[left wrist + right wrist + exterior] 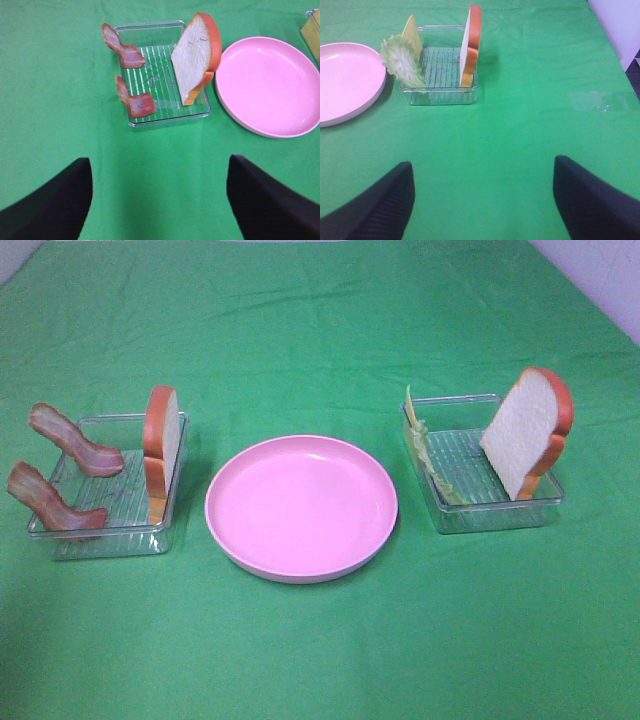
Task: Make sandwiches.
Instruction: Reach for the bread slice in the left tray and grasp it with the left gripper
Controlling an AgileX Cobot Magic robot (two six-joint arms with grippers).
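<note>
Green cloth [320, 320] under pink plate [300, 505]

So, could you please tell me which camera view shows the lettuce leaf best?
The right wrist view: the lettuce faces the camera, ruffled edge clear, leaning at one end of its clear tray beside the cheese. The exterior high view shows it only edge-on; the left wrist view does not show it.
</note>
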